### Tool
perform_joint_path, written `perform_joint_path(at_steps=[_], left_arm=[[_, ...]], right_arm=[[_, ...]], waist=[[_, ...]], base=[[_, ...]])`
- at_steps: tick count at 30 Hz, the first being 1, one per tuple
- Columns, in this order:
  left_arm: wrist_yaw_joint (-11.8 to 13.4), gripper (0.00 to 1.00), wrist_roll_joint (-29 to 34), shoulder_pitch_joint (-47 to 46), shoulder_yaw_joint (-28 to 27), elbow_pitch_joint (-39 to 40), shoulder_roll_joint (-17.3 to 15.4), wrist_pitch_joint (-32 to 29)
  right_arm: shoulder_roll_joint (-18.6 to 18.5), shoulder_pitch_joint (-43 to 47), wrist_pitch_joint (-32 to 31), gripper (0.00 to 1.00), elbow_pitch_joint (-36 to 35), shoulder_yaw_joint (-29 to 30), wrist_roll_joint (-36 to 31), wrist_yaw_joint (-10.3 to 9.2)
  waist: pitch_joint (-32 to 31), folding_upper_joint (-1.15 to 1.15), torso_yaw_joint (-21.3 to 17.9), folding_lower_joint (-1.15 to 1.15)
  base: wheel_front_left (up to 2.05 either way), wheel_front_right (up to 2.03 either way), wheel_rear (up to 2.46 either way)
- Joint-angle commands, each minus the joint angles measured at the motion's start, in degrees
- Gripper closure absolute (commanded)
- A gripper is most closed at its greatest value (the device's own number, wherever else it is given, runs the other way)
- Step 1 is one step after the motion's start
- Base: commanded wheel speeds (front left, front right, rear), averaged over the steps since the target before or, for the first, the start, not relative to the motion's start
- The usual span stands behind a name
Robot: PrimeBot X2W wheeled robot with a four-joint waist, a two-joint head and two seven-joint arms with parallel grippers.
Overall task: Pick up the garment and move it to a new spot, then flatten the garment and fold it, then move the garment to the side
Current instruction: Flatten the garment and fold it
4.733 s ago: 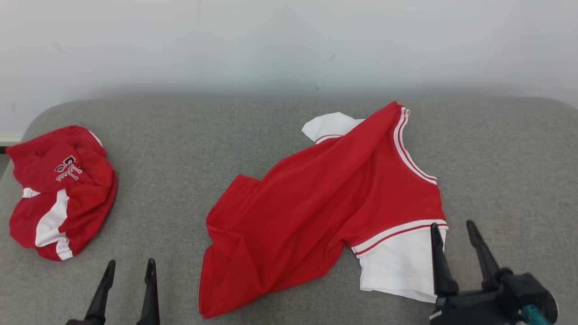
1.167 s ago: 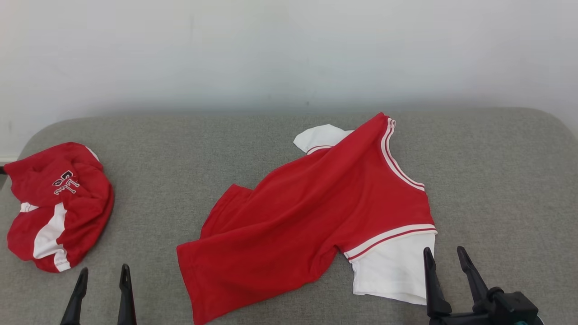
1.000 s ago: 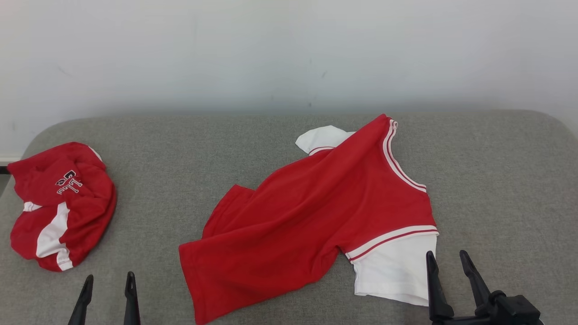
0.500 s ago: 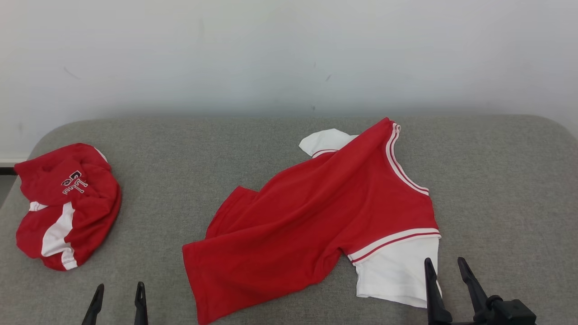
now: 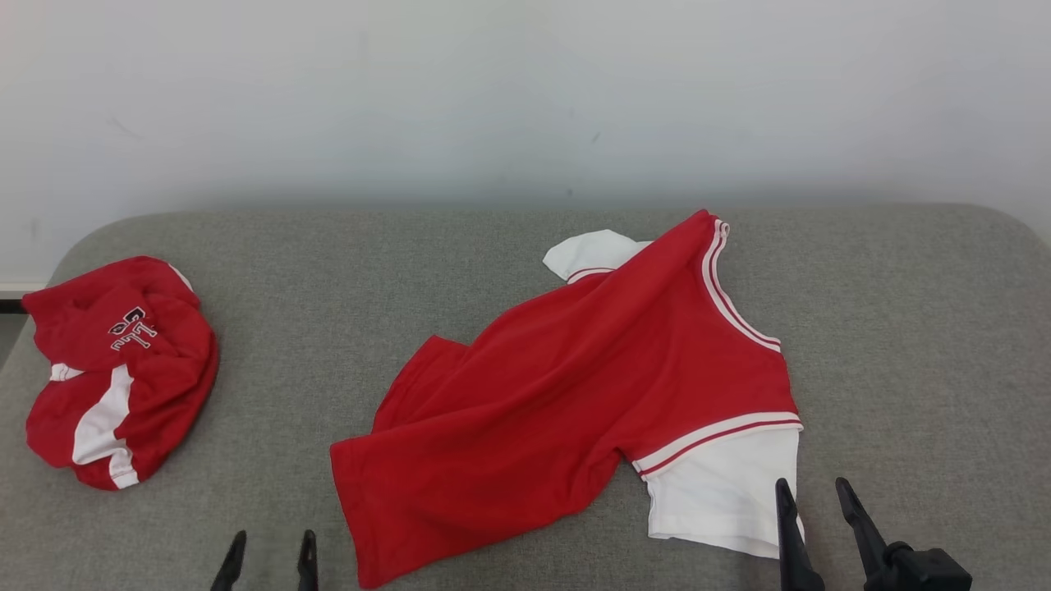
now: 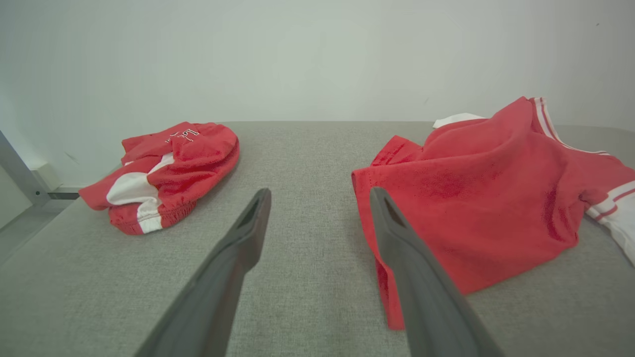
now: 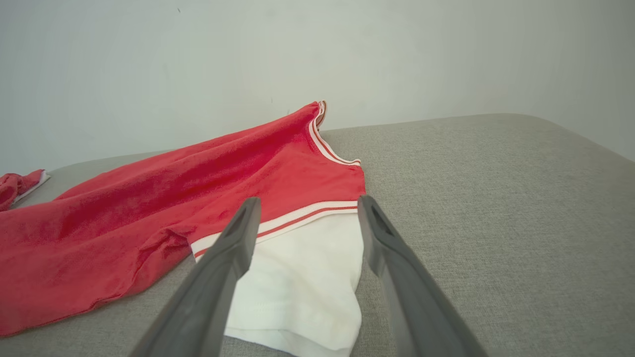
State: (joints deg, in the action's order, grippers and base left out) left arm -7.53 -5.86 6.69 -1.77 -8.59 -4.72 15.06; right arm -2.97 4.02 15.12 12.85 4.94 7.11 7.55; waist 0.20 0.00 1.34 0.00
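Since red jersey lies creased: flattening likely in hand.
Left gripper: spread, beside jersey hem.
Right gripper: spread, over white sleeve; pinch next.

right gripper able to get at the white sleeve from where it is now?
Probably yes. The right gripper is open, and the white sleeve of the red shirt lies flat on the grey cushion just ahead of its fingers, with nothing between them.

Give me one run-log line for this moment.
garment: red white-sleeved T-shirt, rumpled, unfolded, on grey fabric surface | left hand: open, near hem | right hand: open, near white sleeve
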Motion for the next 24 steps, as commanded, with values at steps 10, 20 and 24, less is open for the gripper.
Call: perform_joint_path(at_steps=[10, 20, 24], left_arm=[[0.1, 0.0, -5.0, -3.7, 9.0, -10.5, -1.8, 0.2], [0.1, 0.0, -9.0, -8.7, 13.3, -20.7, -3.0, 0.2], [0.1, 0.0, -10.1, -10.1, 14.7, -24.1, -3.1, 0.2]], right_arm=[[0.2, -5.1, 0.0, 0.0, 9.1, 1.4, -2.2, -0.13], [0.2, -11.3, 0.0, 0.0, 21.2, 2.7, -2.7, -0.13], [0.2, -13.1, 0.0, 0.0, 25.6, 2.5, -2.5, -0.13]], waist=[[1.7, 0.0, -1.2, 0.0], [3.3, 0.0, -2.0, 0.0], [3.3, 0.0, -1.9, 0.0]], base=[[0.0, 0.0, 0.0], [0.0, 0.0, 0.0], [0.0, 0.0, 0.0]])
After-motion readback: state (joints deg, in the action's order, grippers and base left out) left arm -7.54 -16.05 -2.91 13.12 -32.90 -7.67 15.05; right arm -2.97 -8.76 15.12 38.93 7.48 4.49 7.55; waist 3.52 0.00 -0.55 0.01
